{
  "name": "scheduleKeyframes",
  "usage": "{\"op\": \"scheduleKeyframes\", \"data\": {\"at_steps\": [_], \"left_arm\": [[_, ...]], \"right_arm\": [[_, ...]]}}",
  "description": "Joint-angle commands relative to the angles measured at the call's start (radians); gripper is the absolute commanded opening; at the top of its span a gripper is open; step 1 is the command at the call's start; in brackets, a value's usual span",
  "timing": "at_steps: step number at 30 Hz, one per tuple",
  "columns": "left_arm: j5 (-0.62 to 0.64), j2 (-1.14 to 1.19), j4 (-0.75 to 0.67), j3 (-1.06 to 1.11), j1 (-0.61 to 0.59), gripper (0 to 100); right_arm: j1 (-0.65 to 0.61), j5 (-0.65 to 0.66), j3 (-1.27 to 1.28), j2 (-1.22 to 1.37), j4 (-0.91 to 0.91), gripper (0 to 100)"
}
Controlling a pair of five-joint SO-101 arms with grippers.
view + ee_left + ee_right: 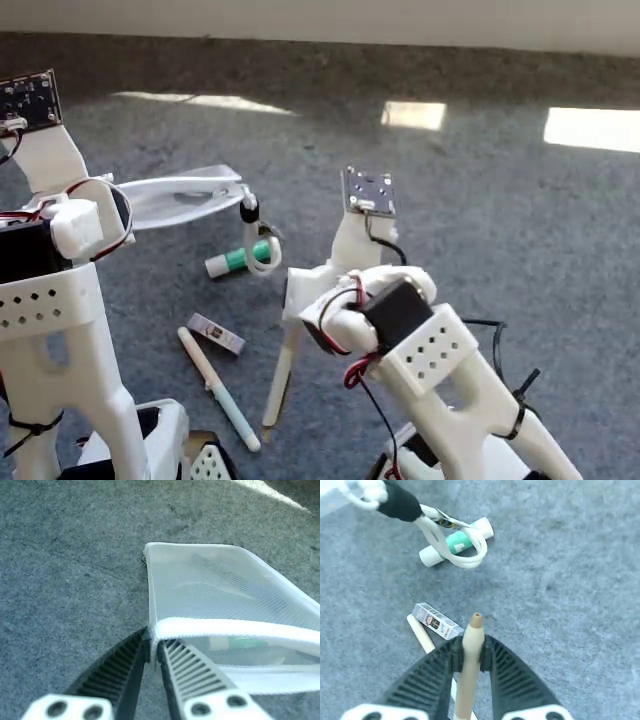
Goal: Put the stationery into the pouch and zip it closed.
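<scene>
Your left gripper (152,641) is pinched together on the white-banded edge of the mesh pouch (215,590), at one corner of its mouth. The pouch stretches away from the jaws over the grey surface (480,230). A green shape shows through the mesh near the mouth, and you cannot tell whether it sits inside the pouch or behind it.

Your right gripper (471,646) is clamped on a cream pen (472,630), with the pen's brownish tip poking out past the fingertips. In the high view the pen slants down toward the surface below that arm, and the arm's own body covers its upper end.

Three pieces lie loose between the two arms:
- The glue stick (232,262), green and white, lies on its side near the pouch's far end.
- The small box (437,622) lies just ahead of the right jaws.
- The white pen (218,388) lies just beside the box, its pale green end toward the arm bases.

The pouch's strap loop (434,534) hangs from a black sleeve (400,502) and crosses in front of the glue stick. You cannot tell whether it touches the stick.
</scene>
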Motion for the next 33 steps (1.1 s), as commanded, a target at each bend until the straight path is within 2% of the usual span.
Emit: {"op": "scheduleKeyframes", "data": {"at_steps": [1,5,11,19,33], "left_arm": [[0.012,0.008,-0.023,-0.004,-0.013,1],[0.012,0.008,-0.023,-0.002,-0.012,1],[0.012,0.008,-0.023,-0.002,-0.012,1],[0.012,0.01,-0.023,-0.002,-0.01,1],[0.012,0.01,-0.023,-0.002,-0.008,1]], "right_arm": [[0.012,0.014,-0.004,-0.079,-0.007,0.4],[0.012,0.014,-0.004,-0.133,-0.019,0.4],[0.012,0.017,-0.002,-0.209,-0.134,0.4],[0.012,0.147,-0.002,-0.318,-0.285,0.4],[-0.021,0.385,-0.004,-0.328,-0.61,0.4]]}}
